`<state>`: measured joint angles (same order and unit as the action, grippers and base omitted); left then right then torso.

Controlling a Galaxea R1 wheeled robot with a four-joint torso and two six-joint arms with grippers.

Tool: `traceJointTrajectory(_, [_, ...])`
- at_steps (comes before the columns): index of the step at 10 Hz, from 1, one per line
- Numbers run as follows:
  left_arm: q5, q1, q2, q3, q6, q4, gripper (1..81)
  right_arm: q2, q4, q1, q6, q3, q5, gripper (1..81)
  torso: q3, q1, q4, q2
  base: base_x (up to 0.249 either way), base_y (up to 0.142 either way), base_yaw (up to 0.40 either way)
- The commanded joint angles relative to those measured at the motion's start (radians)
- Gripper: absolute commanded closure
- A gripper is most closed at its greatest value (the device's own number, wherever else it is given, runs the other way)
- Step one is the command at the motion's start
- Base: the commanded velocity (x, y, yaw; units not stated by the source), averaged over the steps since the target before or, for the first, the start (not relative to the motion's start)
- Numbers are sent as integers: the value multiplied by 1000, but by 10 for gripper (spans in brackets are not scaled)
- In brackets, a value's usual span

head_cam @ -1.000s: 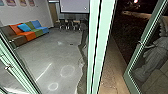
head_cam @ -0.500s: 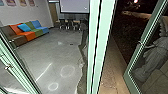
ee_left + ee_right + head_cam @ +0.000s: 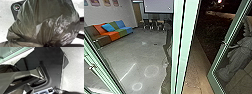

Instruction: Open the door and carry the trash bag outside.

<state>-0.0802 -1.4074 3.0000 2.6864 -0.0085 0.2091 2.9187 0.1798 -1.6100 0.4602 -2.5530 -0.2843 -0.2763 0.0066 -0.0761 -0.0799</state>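
Note:
Green-framed glass door panels (image 3: 226, 47) stand at the right of the head view, with another green frame (image 3: 99, 62) at the left carrying a metal handle (image 3: 92, 67). A thick green upright (image 3: 186, 45) rises between room and outdoors. The dark translucent trash bag (image 3: 41, 16) looms large in the left wrist view. Its folds draw together at my left gripper (image 3: 48, 45), which is shut on the gathered plastic. Crumpled dark plastic (image 3: 8, 68) also appears in the right wrist view, beside a robot link.
Through the glass are a multicoloured sofa (image 3: 114, 31), chairs (image 3: 154, 25) and grey floor (image 3: 134, 52). A paved strip (image 3: 196, 67) runs beside dark ground outside. A pale statue-like figure (image 3: 239, 52) shows through the right door's glass.

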Motion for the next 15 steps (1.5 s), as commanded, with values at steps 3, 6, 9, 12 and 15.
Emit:
traceJointTrajectory(3, [-62,41,-2,0,1,-4,811,12,13,17,-3,-10,45,10,0,0,0,0,0,0,0])
traceJointTrajectory(6, [-64,44,-2,0,1,-7,811,19,17,18,-5,-15,45,10,0,0,0,0,0,0,0])
traceJointTrajectory(9, [-64,44,-5,0,1,-10,811,23,20,15,-5,-15,42,10,0,0,0,0,0,0,-42])
traceJointTrajectory(12, [-64,45,-9,0,1,-11,811,23,20,17,-5,-16,40,10,0,0,0,0,0,0,-215])
traceJointTrajectory(15, [-65,45,-10,0,1,-11,811,23,20,18,-5,-16,40,10,0,0,0,0,0,0,-227])
